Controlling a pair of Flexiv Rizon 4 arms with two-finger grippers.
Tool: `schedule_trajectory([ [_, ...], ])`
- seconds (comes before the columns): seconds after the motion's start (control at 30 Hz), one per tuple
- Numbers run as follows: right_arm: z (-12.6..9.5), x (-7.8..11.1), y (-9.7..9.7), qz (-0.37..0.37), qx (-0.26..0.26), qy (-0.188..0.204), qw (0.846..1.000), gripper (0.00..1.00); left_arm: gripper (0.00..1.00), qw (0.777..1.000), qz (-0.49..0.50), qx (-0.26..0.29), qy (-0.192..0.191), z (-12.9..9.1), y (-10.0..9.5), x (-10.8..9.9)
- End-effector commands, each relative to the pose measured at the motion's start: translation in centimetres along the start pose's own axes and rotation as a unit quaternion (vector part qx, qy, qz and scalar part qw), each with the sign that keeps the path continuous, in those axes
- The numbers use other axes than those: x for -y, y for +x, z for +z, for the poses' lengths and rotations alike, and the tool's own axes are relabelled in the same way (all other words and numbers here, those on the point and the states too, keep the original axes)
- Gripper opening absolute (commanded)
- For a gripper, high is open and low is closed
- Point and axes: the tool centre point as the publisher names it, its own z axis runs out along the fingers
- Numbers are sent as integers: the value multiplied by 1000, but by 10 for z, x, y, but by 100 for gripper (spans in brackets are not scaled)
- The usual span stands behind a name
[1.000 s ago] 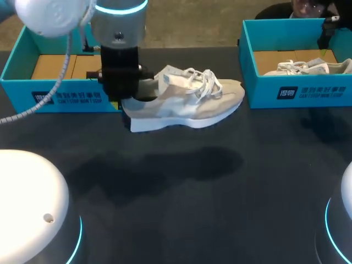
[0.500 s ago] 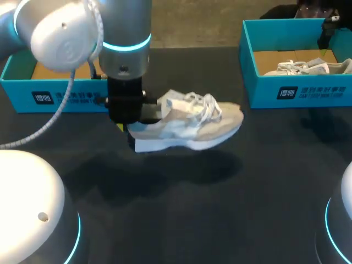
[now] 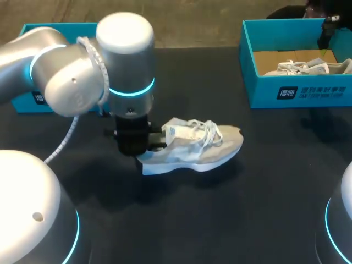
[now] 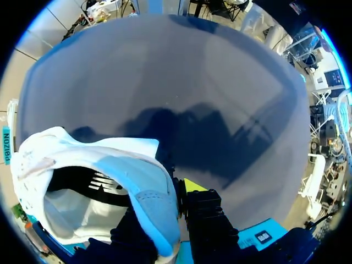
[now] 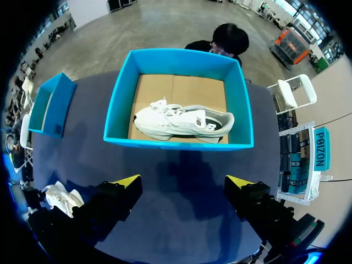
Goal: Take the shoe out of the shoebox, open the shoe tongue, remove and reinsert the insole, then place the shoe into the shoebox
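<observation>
A white and beige sneaker (image 3: 195, 147) with white laces is at mid-table, toe pointing right. My left gripper (image 3: 141, 150) is shut on its heel. In the left wrist view the light-blue heel collar (image 4: 144, 192) sits between the fingers, with one yellow fingertip (image 4: 192, 184) showing beside it. I cannot tell whether the sole touches the table. The blue shoebox (image 3: 28, 98) at the far left is mostly hidden by my left arm. My right gripper (image 5: 183, 184) stands open, empty, above the table in front of the right-hand box.
A second blue shoebox (image 3: 297, 91) stands at the back right with another white sneaker (image 3: 305, 67) inside; the right wrist view has this box (image 5: 179, 140) and sneaker (image 5: 181, 122) ahead of the fingers. Dark bare table lies in front of the held shoe.
My left arm has lowered the sneaker toward the table. The right gripper has stayed open.
</observation>
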Motion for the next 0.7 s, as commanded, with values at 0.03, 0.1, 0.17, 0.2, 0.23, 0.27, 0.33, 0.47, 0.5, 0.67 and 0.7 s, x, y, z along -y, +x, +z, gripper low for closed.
schedule_trajectory([
  [0.03, 0, 1, 0, 0, 0, -1, 1000, 100, 0, 1000, 3, -5, 1, 18, -10, -6],
  [0.1, 0, 1, 0, 0, 0, -1, 1000, 100, 0, 1000, 5, -7, 3, 22, -10, -7],
  [0.17, 0, 1, 0, 0, 0, -1, 1000, 100, 0, 1000, 9, -9, 5, 26, -11, -8],
  [0.2, 0, 1, 0, 0, 0, -1, 1000, 100, 0, 1000, 13, -10, 5, 29, -12, -8],
  [0.23, 0, 1, 0, 0, 0, -1, 1000, 100, 0, 1000, 14, -13, 7, 32, -12, -9],
  [0.27, 0, 1, 0, 0, 0, -1, 1000, 100, 0, 1000, 17, -13, 8, 33, -12, -9],
  [0.33, 0, 1, 0, 0, 0, -1, 1000, 100, 0, 1000, 19, -17, 11, 37, -13, -8],
  [0.47, 0, 1, 0, 0, 0, -1, 1000, 100, 0, 999, 25, -24, 13, 44, -15, -5],
  [0.5, 0, 1, 0, 0, 0, -1, 1000, 100, 0, 999, 29, -29, 15, 46, -16, -4],
  [0.67, 0, 1, 0, 0, 0, -1, 1000, 100, 0, 999, 31, -34, 11, 57, -18, -3],
  [0.7, 0, 1, 0, 0, 0, -1, 1000, 100, 0, 999, 30, -35, 13, 58, -18, -2],
])
